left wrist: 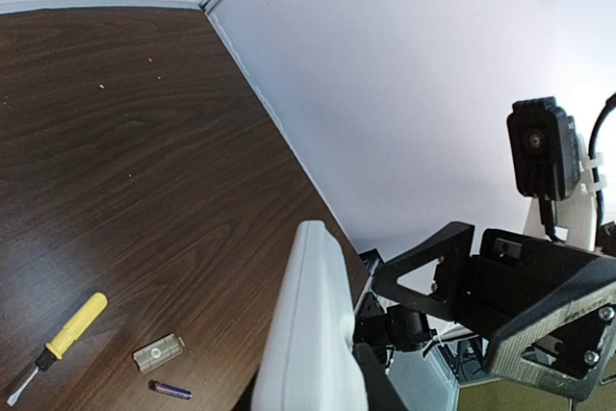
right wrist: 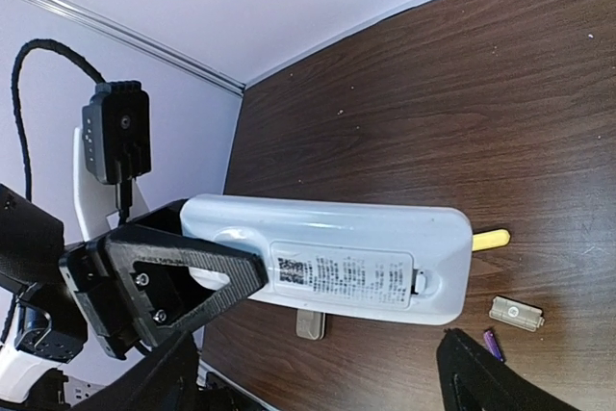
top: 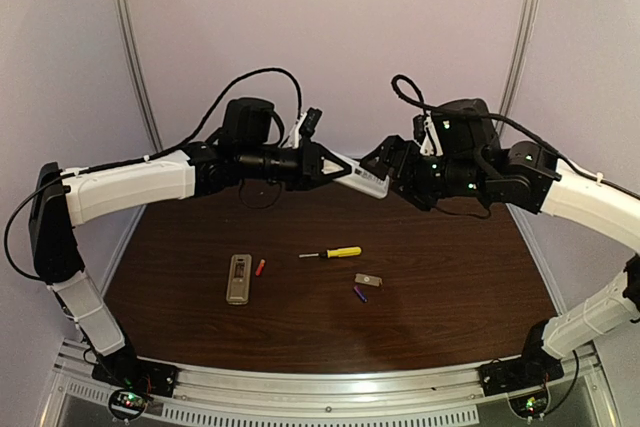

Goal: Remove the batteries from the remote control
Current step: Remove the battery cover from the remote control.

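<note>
Table (top: 450,277): I am seeing dark wood-grain, carrying the screwdriver and the loose pieces listed below.
Left gripper (top: 338,167): I am watching it pinching one end of the white remote, up in the air on the far side of the screwdriver.
Right gripper (top: 381,163): it is hanging at the white remote's other end, beyond the screwdriver and to its right. In its own wrist view the two fingers (right wrist: 159,377) are standing spread wide, gripping nothing.
White remote (right wrist: 327,259): it is being held off the table, roughly level, above and beyond the screwdriver, with its labelled side facing the right wrist camera.
Grey remote (top: 238,279): it is lying flat on the table, well left of the screwdriver's tip.
Screwdriver (top: 335,253): yellow handle, lying mid-table with the tip pointing left.
Cover plate (top: 368,281): small, grey, lying just on the near side of the screwdriver's handle.
Red battery (top: 260,267): it is lying left of the screwdriver's tip, just beside the grey remote.
Purple battery (top: 360,294): it is lying near the screwdriver's handle, just on the near side of the cover plate.
</note>
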{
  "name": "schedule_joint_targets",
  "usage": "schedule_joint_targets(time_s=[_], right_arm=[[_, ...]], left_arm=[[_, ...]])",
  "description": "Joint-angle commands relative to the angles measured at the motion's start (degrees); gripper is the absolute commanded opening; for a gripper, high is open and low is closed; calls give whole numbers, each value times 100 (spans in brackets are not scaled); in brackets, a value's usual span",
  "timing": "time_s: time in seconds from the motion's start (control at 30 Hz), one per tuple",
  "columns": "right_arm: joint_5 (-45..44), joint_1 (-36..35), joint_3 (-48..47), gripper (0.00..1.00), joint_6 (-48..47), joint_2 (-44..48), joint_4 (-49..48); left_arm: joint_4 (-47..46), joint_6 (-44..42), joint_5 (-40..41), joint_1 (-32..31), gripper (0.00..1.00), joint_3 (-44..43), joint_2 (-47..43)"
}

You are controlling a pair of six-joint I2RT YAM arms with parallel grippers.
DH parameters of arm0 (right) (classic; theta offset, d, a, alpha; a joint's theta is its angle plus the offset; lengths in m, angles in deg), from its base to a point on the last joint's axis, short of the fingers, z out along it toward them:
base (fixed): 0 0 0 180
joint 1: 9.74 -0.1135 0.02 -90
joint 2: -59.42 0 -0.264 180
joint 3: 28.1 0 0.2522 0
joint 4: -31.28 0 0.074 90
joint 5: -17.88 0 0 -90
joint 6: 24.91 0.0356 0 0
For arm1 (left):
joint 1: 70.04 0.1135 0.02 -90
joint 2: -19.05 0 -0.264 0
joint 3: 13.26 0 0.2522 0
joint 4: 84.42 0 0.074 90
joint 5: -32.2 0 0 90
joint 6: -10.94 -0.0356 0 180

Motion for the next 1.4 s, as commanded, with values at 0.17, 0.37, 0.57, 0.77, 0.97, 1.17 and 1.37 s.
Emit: schedule_joint_targets(time_s=[0.17,0.37,0.57,0.77,0.97,1.17,1.37], right_arm=[[7,96,-200,85,56,-207,-157],[3,143,-219,84,38,-232,-153],[48,204,-229,84,27,-267,-142],[82,228,-271,83,11,-306,-177],[96,241,-352,82,1,-341,-160],[106,240,-381,80,28,-381,-159],[95,240,-440,78,37,-459,-84]], left_arm=[[-510,6,-188,-10,0,-120,3],[-589,7,-198,-10,0,-121,12],[-632,8,-217,-10,0,-112,11],[-641,-5,-253,-10,0,-104,13],[-520,27,-131,-10,0,-103,22],[-490,38,-85,-25,0,-120,20],[-477,28,-55,-69,0,-146,29]])
